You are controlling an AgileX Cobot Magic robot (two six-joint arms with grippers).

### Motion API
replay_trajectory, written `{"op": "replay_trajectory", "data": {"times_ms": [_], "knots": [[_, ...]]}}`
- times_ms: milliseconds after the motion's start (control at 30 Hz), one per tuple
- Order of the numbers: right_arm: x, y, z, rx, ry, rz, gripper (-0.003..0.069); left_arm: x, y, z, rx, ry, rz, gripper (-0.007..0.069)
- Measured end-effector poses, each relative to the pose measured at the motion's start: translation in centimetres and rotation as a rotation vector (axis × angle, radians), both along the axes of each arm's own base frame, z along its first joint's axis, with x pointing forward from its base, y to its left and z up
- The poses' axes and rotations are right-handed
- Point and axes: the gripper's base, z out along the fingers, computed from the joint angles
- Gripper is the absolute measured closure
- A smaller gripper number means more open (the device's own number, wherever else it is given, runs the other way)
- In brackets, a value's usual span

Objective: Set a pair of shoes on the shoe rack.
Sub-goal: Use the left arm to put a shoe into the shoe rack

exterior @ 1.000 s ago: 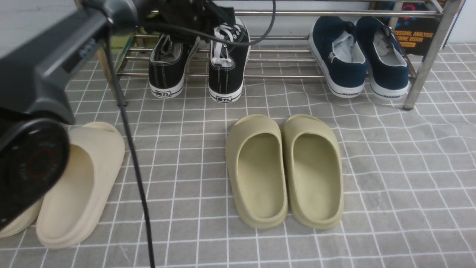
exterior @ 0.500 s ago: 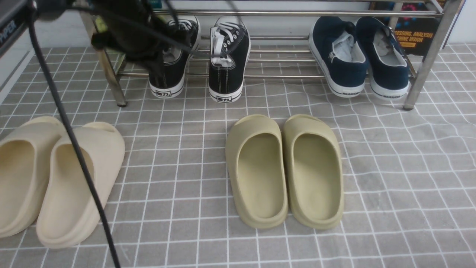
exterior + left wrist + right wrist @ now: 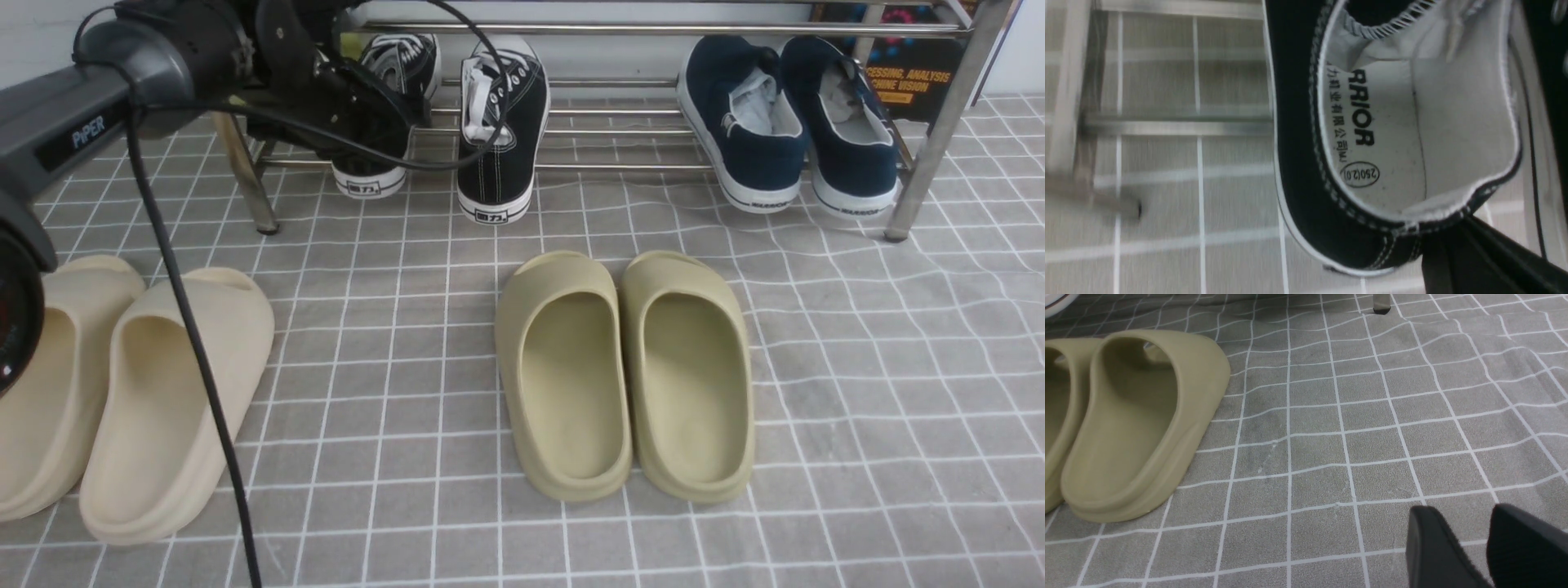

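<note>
Because the heel is the part that sticks out toward me, my left gripper (image 3: pixel 367 135) is down at the heel of the left black cloth lace-up sneaker (image 3: pixel 369 181) with the white toe cap. Its jaws are pressed all the way together. They do not pinch the heel edge but just push on it. I think being there lets me slide this shoe deeper onto the shiny silver metal tube shoe rack (image 3: pixel 653 30).

Both black sneakers sit on the rack with their toes pointing in. The other black sneaker (image 3: pixel 498 122) has its heel poking out over the front tube.

My right gripper (image 3: pixel 1470 522) hangs low over the grey checked floor mat (image 3: pixel 857 367), jaws a little apart, holding nothing.

I count two black sneakers, two navy blue slip-on shoes (image 3: pixel 739 122), two olive foam slides (image 3: pixel 563 376), two cream foam slides (image 3: pixel 163 408) and one rack.
</note>
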Motion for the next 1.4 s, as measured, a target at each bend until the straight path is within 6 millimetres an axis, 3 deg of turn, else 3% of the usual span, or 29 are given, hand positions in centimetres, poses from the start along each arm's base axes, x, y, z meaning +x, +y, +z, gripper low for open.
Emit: {"op": "replay_trajectory", "data": {"times_ms": [133, 267, 367, 400, 567, 767, 1100, 1200, 1400], "knots": [[0.0, 0.0, 0.0, 0.0, 0.0, 0.0, 0.0419, 0.0, -0.2, -0.2, -0.034, 0.012, 0.007, 0.0638], [0.0, 0.0, 0.0, 0.0, 0.0, 0.0, 0.0419, -1.4, -0.8, 0.0, -0.12, 0.167, -0.007, 0.0638], [0.0, 0.0, 0.0, 0.0, 0.0, 0.0, 0.0419, -2.6, -1.2, 0.7, -0.156, 0.24, -0.056, 0.0638], [0.0, 0.0, 0.0, 0.0, 0.0, 0.0, 0.0419, -3.5, -1.7, 1.8, -0.2, 0.272, -0.104, 0.0638], [0.0, 0.0, 0.0, 0.0, 0.0, 0.0, 0.0419, -4.4, -3.6, 2.1, -0.223, 0.291, -0.23, 0.0638], [0.0, 0.0, 0.0, 0.0, 0.0, 0.0, 0.0419, -3.0, -7.0, -1.0, -0.148, 0.187, -0.279, 0.0638], [0.0, 0.0, 0.0, 0.0, 0.0, 0.0, 0.0419, -1.7, -7.6, -0.9, -0.167, 0.042, -0.207, 0.0638], [0.0, 0.0, 0.0, 0.0, 0.0, 0.0, 0.0419, -1.9, -7.5, -0.5, -0.166, 0.037, -0.21, 0.0638], [0.0, 0.0, 0.0, 0.0, 0.0, 0.0, 0.0419, -4.5, -6.7, 3.7, -0.133, 0.077, -0.277, 0.0638]]}}
